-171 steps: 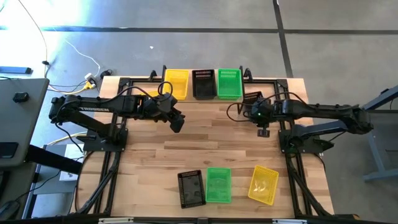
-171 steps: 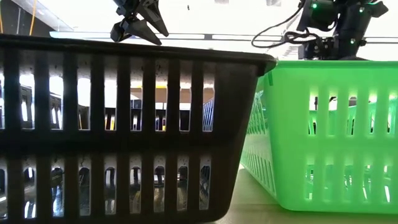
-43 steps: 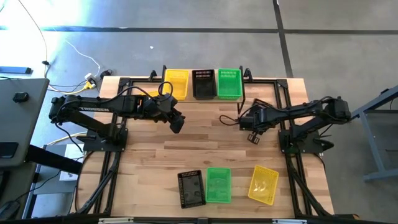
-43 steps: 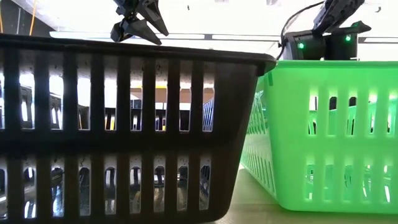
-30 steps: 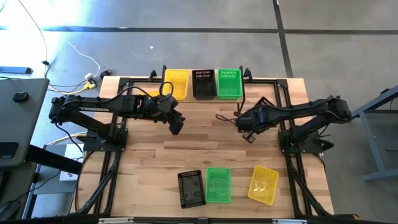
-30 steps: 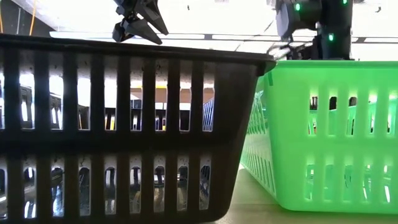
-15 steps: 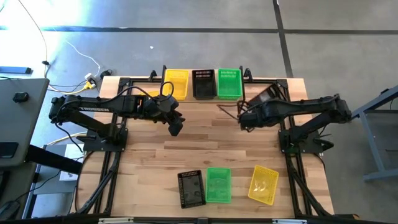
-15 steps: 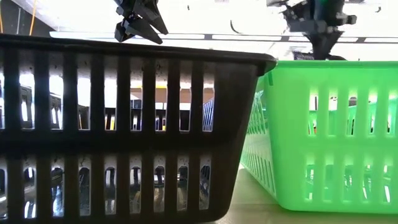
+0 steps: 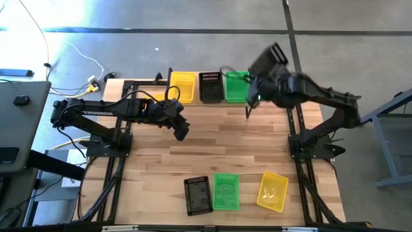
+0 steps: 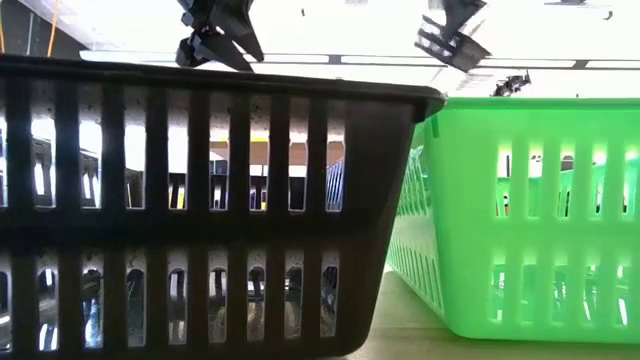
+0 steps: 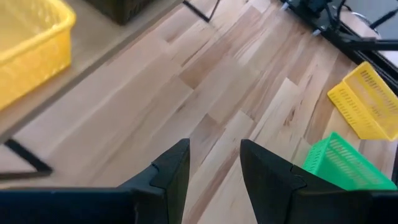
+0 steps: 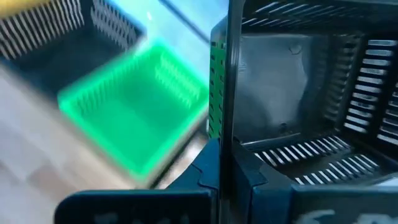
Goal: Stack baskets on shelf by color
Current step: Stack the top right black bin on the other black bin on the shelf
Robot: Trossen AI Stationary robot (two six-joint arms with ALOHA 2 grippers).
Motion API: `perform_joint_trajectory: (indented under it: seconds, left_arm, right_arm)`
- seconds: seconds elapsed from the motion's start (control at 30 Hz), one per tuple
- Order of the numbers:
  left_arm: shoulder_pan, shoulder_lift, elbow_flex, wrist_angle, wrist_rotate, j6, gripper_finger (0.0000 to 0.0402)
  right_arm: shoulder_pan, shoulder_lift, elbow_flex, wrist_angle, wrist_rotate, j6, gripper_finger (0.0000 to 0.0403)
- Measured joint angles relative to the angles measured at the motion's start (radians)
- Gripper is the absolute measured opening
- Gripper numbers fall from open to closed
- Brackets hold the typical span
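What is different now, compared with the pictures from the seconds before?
The right gripper, shut on a black basket, has risen from low over the table and swung back toward the green basket at the rear. The left gripper stays open over the table's middle; the front yellow basket has not moved.

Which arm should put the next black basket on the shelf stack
Right, probably. Its end effector is already clamped on a black basket, raised near the shelf's green basket beside the black stack. The left end effector is open and empty over bare table.
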State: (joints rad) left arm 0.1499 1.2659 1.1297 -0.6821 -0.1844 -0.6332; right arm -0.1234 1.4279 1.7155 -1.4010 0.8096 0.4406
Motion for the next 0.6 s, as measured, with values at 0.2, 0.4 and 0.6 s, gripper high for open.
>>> perform_joint_trajectory:
  seconds: [0.2,0.4,0.6]
  left_arm:
    - [0.000,0.000,0.000,-0.064,-0.001,-0.079,0.0131]
    - [-0.002,0.000,0.000,-0.154,-0.001,-0.101,0.0131]
    - [-0.015,0.000,0.000,-0.260,0.001,-0.116,0.0131]
  right_arm:
    - [-0.085,0.102,0.202,0.162,-0.022,-0.403,0.0000]
    - [-0.126,0.256,0.383,0.152,-0.134,-0.608,0.0000]
    - [-0.110,0.376,0.453,0.087,-0.262,-0.753,0.0000]
